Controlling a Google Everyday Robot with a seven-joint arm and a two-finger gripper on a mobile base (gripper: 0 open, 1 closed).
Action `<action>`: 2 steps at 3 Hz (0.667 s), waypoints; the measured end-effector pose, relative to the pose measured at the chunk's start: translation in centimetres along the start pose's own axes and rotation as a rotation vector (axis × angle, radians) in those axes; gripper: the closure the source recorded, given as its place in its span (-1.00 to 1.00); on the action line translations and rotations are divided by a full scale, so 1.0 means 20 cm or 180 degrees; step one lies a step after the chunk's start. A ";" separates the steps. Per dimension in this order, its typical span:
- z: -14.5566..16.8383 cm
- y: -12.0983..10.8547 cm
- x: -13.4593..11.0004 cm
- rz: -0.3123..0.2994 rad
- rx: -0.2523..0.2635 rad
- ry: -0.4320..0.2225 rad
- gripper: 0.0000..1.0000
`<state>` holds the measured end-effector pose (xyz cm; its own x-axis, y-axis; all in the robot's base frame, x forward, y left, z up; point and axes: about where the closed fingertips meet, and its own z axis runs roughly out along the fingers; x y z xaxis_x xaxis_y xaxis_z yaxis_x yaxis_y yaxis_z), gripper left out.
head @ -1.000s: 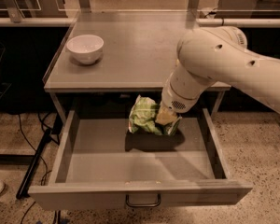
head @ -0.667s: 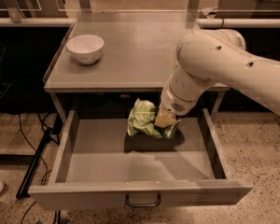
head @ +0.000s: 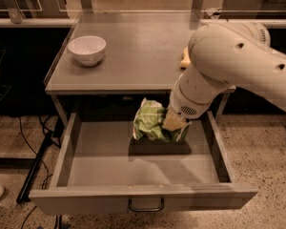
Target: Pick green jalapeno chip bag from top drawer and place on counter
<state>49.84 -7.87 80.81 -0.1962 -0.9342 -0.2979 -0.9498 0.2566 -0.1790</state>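
Observation:
The green jalapeno chip bag is crinkled green foil with white print. It hangs over the back middle of the open top drawer, above its floor. My gripper is shut on the bag's right side, with the white arm coming down from the right. The bag's shadow lies on the drawer floor below it. The drawer's dark loop handle shows on the front panel. The grey counter lies just behind and above the drawer.
A white bowl stands on the counter's left side. A yellowish object lies on the counter at the right, mostly hidden by my arm. Clear rails border the counter's back. Cables run on the floor left of the drawer.
The bag and gripper have risen slightly from the drawer floor and shifted a little to the right; the arm's pose has barely changed.

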 end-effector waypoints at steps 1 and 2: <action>-0.01 -0.04 -0.02 0.0019 0.0036 -0.0071 1.00; -0.15 -0.14 -0.06 0.0011 0.0201 -0.0111 1.00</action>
<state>51.97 -8.21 84.37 -0.1899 -0.9244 -0.3308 -0.9316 0.2760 -0.2364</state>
